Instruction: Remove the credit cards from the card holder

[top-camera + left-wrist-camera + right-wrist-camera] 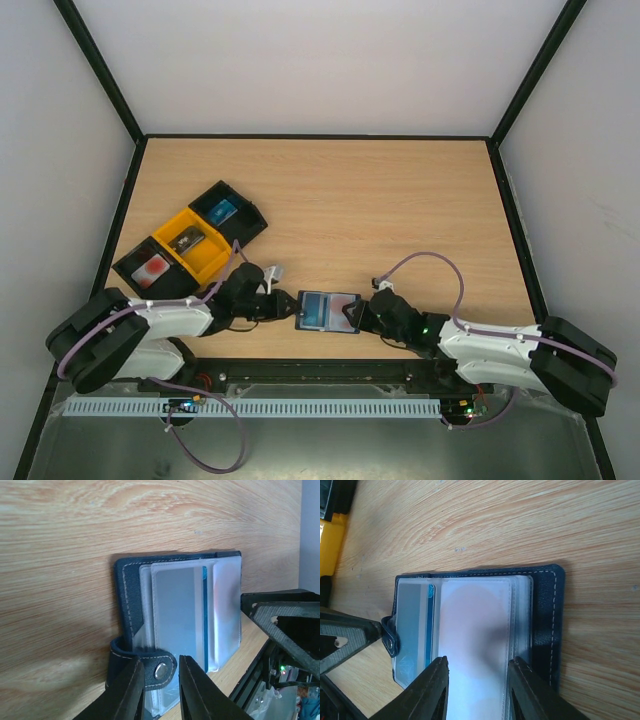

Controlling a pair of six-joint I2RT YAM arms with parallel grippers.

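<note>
Left gripper (161,666) jaws narrow, straddling the closure tab (141,655) — grip unconfirmed. Right gripper (479,663) part-spread over the pinkish card (475,615), hold unclear. Card holder (547,625) lies open between both — pin its panel, slide the card out flat.

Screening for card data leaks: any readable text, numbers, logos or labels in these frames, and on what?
No readable text in any view.
Blue-striped card in the wallet: face looks blank behind the clear sleeve.
Pinkish card: hazy, nothing legible.
Contents of the trays: too small to read.
</note>
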